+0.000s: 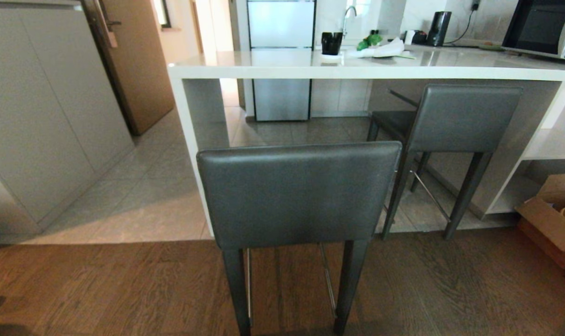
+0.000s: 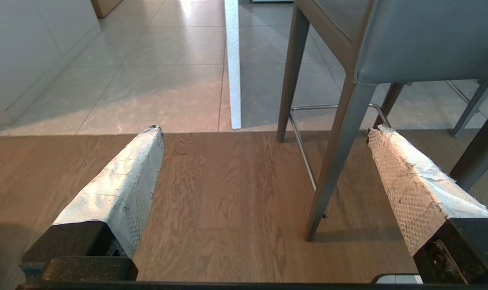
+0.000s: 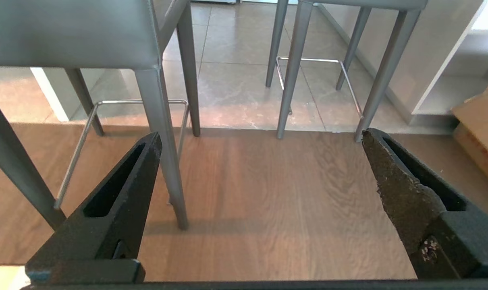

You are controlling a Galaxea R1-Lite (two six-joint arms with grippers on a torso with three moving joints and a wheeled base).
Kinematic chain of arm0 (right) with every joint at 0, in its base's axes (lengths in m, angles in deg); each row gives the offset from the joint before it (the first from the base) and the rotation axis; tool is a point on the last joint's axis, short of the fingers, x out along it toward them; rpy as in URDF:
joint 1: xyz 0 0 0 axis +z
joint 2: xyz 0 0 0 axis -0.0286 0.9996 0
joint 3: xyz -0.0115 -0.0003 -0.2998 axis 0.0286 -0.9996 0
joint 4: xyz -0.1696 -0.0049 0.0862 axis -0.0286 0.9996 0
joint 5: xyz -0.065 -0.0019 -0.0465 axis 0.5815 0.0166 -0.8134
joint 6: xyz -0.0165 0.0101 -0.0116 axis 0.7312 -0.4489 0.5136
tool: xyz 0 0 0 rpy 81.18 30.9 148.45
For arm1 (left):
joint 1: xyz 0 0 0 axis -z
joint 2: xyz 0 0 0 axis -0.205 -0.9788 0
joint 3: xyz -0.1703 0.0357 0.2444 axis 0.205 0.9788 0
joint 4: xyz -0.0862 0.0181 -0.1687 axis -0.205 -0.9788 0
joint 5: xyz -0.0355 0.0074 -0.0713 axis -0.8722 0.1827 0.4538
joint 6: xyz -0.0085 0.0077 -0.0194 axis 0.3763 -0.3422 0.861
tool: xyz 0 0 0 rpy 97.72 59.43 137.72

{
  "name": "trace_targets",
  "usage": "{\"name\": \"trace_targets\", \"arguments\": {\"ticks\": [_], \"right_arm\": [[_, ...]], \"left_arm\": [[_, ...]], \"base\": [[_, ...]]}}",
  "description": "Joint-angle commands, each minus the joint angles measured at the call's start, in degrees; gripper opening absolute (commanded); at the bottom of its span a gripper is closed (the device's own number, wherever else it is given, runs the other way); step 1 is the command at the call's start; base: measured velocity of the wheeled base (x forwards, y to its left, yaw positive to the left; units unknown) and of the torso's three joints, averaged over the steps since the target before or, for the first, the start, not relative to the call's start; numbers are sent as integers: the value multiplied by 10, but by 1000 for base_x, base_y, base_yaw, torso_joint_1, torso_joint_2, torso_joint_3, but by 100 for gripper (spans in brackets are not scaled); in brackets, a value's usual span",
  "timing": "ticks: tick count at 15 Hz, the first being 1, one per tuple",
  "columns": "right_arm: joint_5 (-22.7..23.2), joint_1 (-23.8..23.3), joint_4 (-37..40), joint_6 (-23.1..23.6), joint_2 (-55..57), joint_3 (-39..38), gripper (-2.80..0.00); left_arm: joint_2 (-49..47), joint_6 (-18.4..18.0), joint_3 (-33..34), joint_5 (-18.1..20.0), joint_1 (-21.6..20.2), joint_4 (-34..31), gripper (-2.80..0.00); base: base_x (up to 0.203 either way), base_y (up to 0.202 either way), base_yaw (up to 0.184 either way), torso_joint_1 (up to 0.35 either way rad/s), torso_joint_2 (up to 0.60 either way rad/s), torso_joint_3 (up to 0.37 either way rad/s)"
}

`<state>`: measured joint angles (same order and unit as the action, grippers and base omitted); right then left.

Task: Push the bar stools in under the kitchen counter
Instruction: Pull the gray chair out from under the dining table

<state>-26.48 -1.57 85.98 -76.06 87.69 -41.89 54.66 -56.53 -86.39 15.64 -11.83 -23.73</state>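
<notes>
Two bar stools stood by the kitchen counter (image 1: 366,71): the near stool (image 1: 298,193) out from it on the wood floor (image 1: 450,289), the far stool (image 1: 455,119) partly under its slab. Both grippers hung low near the near stool's legs, my left gripper (image 2: 264,131) and right gripper (image 3: 260,135) spread wide, holding nothing. I saw padded grey leather backs, thin dark legs, metal footrest bars, and white speckled stone.

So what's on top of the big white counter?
On the kitchen counter stand a black cup, something green, a white cloth and a black kettle. The microwave sits at the far right. Anything behind it is hidden.
</notes>
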Motion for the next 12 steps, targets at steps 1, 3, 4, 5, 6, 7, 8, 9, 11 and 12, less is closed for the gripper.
{"name": "trace_targets", "arguments": {"ticks": [1,3,4,5,6,7,8,9,11,12], "right_arm": [[2,0,0,-1,2,0,-280],[4,0,0,3,1,0,-280],[-2,0,0,-6,2,0,-280],[-5,0,-2,-26,2,0,-280],[-7,0,-3,-28,2,0,-280],[-7,0,-4,-28,2,0,-280],[-7,0,-3,-28,1,0,-280],[-7,0,-4,-28,2,0,-280],[-7,0,-3,-28,1,0,-280],[-7,0,-3,-29,2,0,-280]], "left_arm": [[-1,-1,2,2,0,2,0],[-1,-2,2,3,-1,0,0],[-1,4,2,-4,0,1,0],[-1,18,2,-7,0,1,0],[-1,19,2,-7,0,1,0],[-1,18,2,-7,0,2,0],[-1,19,1,-6,0,2,0],[-1,20,1,-8,0,1,0],[-1,20,1,-8,0,1,-2],[-1,18,1,-7,-1,2,-280]], "base": [[0,0,0,0,0,0],[0,0,0,0,0,0],[0,0,0,0,0,0],[0,0,0,0,0,0],[0,0,0,0,0,0],[0,0,0,0,0,0],[0,0,0,0,0,0],[0,0,0,0,0,0],[0,0,0,0,0,0],[0,0,0,0,0,0]]}}
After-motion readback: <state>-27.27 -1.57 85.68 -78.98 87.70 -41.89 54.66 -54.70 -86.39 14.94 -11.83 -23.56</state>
